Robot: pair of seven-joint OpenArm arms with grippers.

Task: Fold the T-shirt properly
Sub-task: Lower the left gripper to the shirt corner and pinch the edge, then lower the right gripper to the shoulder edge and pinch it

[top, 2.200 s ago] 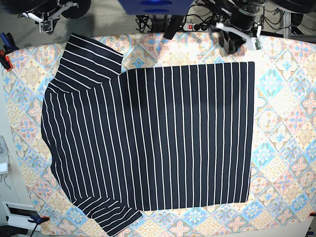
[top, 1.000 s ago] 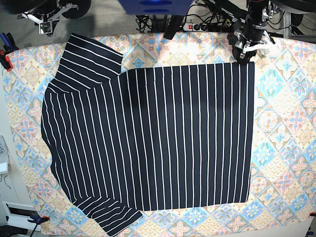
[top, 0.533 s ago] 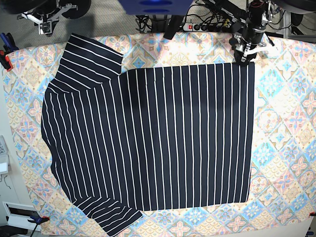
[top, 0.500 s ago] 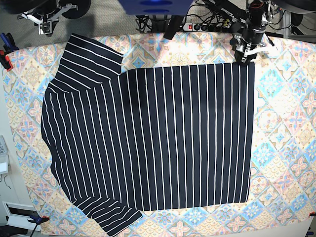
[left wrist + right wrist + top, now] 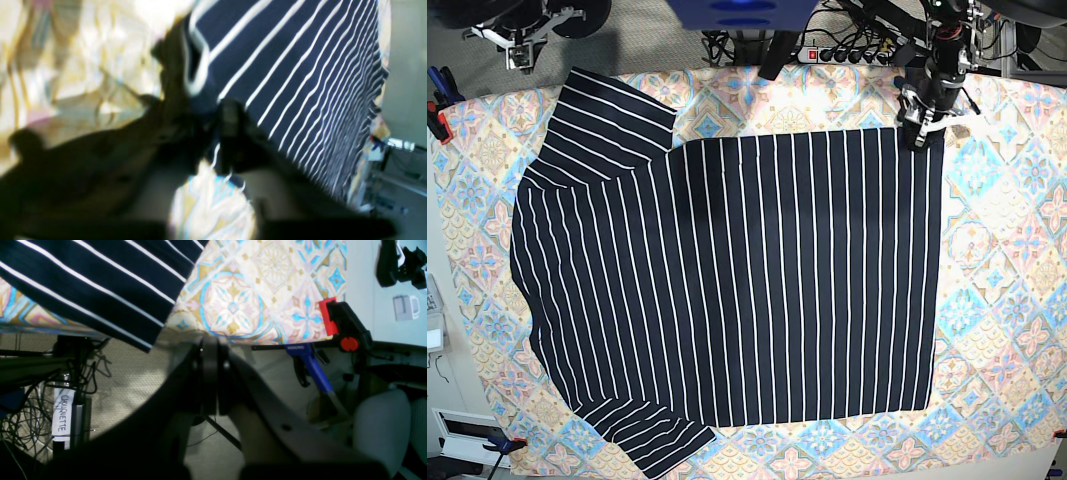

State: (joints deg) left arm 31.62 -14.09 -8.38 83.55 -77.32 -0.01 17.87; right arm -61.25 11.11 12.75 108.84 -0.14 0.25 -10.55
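The T-shirt, dark navy with thin white stripes, lies flat on the patterned tablecloth, sleeves toward the left. My left gripper sits on its far right corner. In the left wrist view this gripper is closing on the T-shirt's hem, blurred. My right gripper hangs beyond the table's far left corner. The right wrist view shows it shut with nothing held, and a striped sleeve above it.
A red and black clamp with a blue handle grips the table edge near my right gripper. Another clamp holds the near left corner. A power strip and cables lie behind the table.
My left gripper has come down onto the shirt's far right corner and its jaws are now closing on the cloth. The right arm and the shirt stay put.
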